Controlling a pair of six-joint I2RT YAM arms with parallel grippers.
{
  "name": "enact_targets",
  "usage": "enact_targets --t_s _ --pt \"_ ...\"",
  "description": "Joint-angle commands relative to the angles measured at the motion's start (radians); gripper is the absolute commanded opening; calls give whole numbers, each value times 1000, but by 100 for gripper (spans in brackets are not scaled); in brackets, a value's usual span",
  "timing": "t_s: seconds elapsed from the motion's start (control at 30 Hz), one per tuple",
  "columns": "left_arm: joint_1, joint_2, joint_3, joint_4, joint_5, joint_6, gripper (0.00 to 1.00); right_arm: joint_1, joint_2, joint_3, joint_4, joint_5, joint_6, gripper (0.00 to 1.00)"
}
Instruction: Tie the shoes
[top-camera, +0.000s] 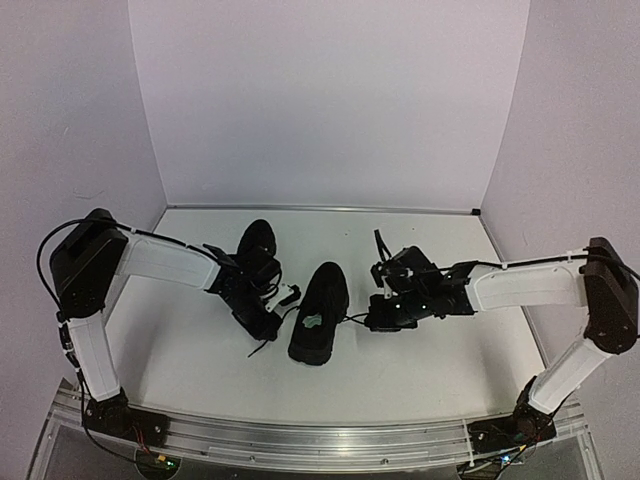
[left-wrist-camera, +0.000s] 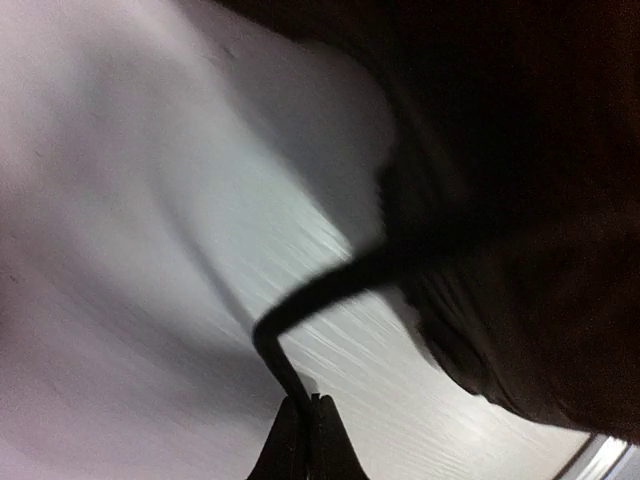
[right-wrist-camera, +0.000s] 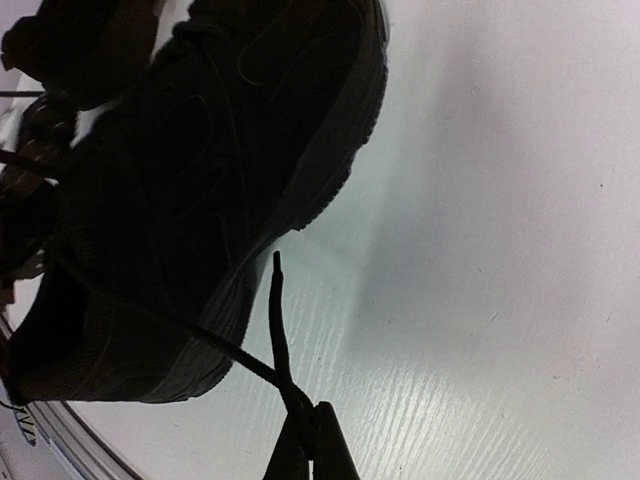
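Both hands are clamped tight on thin black laces beside a pair of black shoes on the white table (top-camera: 200, 350).

The left hand (left-wrist-camera: 306, 402) has its fingers pressed together with no gap, pinching a lace (left-wrist-camera: 300, 300) that rises from the tips, bends sharply and runs right toward a dark, blurred shoe filling that side of the left wrist view. The right hand (right-wrist-camera: 312, 408) is likewise pinched closed on a second lace (right-wrist-camera: 280, 330). Its free end points upward across the table, and a thinner strand leads back across the side of the shoe beside it.

The top view alone shows the layout. The near shoe (top-camera: 320, 325), with a pale patch inside, lies at mid-table between the two hands, the left hand (top-camera: 272, 322) just beside its left flank and the right hand (top-camera: 378, 318) just off its right. The far shoe (top-camera: 256, 248) sits behind the left arm, closer to the back wall. From above the hands are black shapes against black shoes, and their grip cannot be made out. Only the wrist views show the fingertips meeting on the laces.

Pale markings (right-wrist-camera: 22, 425) at the lower left corner of the right wrist view are too small and cropped to read.
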Motion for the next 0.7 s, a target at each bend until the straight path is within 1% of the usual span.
enact_targets --t_s 0.0,0.07,0.2,0.3,0.4,0.53,0.67 --pt "-72 -118 -62 94 167 -51 0 -3 96 88 35 -27 3 0" --pt "-96 -117 -54 114 186 -71 0 -3 135 116 48 -53 0 0" --pt "-99 -114 -52 149 196 -116 0 -3 198 170 60 -84 -3 0" --pt "-99 -130 -70 201 204 -137 0 -3 214 180 66 -91 -2 0" --pt "-97 -142 -76 198 177 -151 0 -3 214 184 65 -95 -2 0" --pt "-70 -178 -96 163 142 -156 0 -9 161 157 61 -76 15 0" --pt "33 -285 -123 144 106 -243 0 -59 28 81 51 -63 56 0"
